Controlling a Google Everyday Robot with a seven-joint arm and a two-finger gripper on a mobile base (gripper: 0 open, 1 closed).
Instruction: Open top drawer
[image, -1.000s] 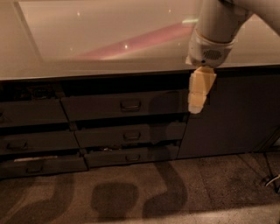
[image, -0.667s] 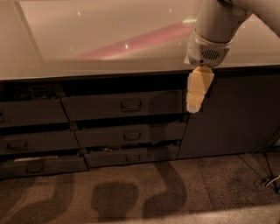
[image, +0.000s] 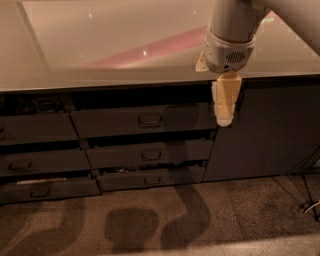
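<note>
Currently your gripper (image: 224, 119) hangs pointing down just off the front edge of the counter (image: 100, 65). It sits in front of the right end of the top drawer (image: 110, 122), about where that front meets the cabinet door (image: 265, 135). It is fully open.

The top drawer is the uppermost wide front in the middle stack, directly under the counter lip, with a dark gap above it. Its front looks close to flush, so I judge the pull as not yet begun. Its handle (image: 149, 120) is a small loop at the centre of the front, well to the left of the gripper and at roughly the height of the gripper's tip.

To do this step well, move left along the front until you are centred on the handle, not short of it. Keep low enough to clear the counter edge, and don't drop toward the shallower drawers (image: 150, 155) below, whose handles look alike. Go in with the gripper spread wide enough to straddle the loop and close firmly on it. Then pull straight out, square to the front. A slanted pull would likely bind the drawer or slip off so small a handle.
</note>
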